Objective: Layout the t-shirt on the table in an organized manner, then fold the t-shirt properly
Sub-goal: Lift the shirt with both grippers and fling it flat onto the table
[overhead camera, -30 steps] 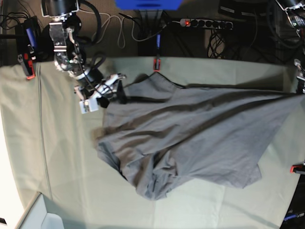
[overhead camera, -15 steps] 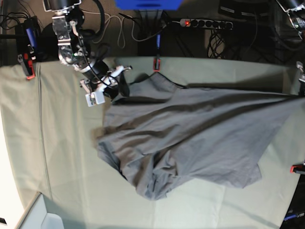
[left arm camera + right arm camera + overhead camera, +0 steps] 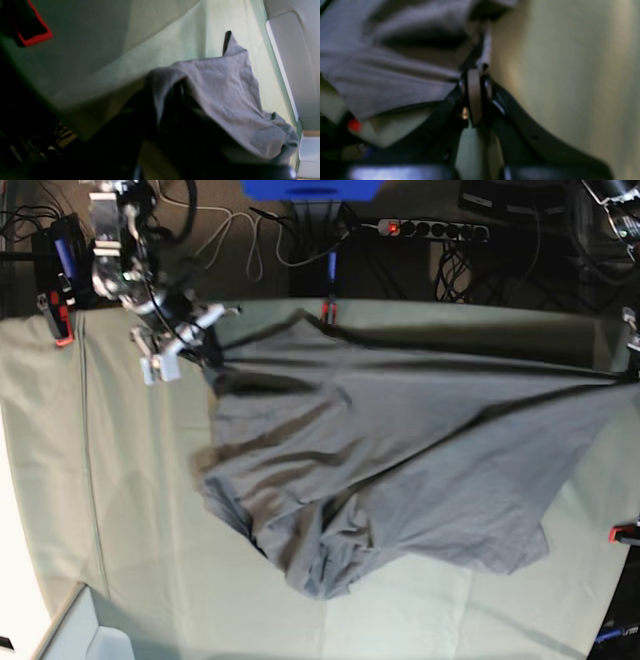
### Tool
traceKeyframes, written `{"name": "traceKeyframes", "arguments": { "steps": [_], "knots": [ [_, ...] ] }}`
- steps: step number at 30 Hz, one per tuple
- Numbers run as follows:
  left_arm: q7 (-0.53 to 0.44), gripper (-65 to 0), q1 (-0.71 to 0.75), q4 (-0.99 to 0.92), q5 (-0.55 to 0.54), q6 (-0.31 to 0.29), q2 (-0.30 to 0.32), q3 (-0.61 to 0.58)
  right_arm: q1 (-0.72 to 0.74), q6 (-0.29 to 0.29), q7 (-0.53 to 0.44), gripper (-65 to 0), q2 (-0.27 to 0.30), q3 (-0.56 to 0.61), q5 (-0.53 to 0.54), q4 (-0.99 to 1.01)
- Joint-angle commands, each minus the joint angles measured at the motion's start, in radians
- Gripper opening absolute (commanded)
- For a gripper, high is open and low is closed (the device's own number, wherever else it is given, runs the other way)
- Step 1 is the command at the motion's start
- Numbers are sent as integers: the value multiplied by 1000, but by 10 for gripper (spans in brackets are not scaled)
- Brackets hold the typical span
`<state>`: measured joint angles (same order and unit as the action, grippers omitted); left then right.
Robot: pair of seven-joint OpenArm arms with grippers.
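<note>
with my right claw [image 3: 205, 352] clenched on a corner of the t-shirt [image 3: 400, 460] and my left claw [image 3: 175, 100] clamped on its far edge, i'm spreading it; it lies rumpled across the counter [image 3: 120, 510]. next, i judge, pull both corners apart, taut and flat.

t-shirt [image 3: 400, 470] lies across table [image 3: 120, 510] centre to right edge; right gripper [image 3: 212, 352] at its far-left corner, clamp [image 3: 327, 312] behind.

Right gripper [image 3: 476, 75] pinching grey t-shirt [image 3: 395, 62] edge, green table [image 3: 570, 75] beside
</note>
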<state>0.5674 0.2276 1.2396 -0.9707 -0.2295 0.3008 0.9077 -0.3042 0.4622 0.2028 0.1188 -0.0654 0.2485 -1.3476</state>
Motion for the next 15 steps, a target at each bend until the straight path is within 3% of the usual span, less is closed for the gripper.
{"name": "traceKeyframes", "arguments": {
  "steps": [1,4,11,15],
  "knots": [
    [-31,-649,0,19,-15,-9,21,8,-17,-3,-26,-650,5,-12,15,-56],
    [-31,-649,0,21,-14,-9,-5,-3,-88,-3,-27,-650,2,-30,16,-189],
    [-33,-649,-17,75,-14,-5,5,-98,-132,-3,-26,-650,6,-32,107,-427],
    [-33,-649,-126,108,-12,-1,77,-206,-31,-3,-15,-650,8,-47,111,-459]
  ]
}}
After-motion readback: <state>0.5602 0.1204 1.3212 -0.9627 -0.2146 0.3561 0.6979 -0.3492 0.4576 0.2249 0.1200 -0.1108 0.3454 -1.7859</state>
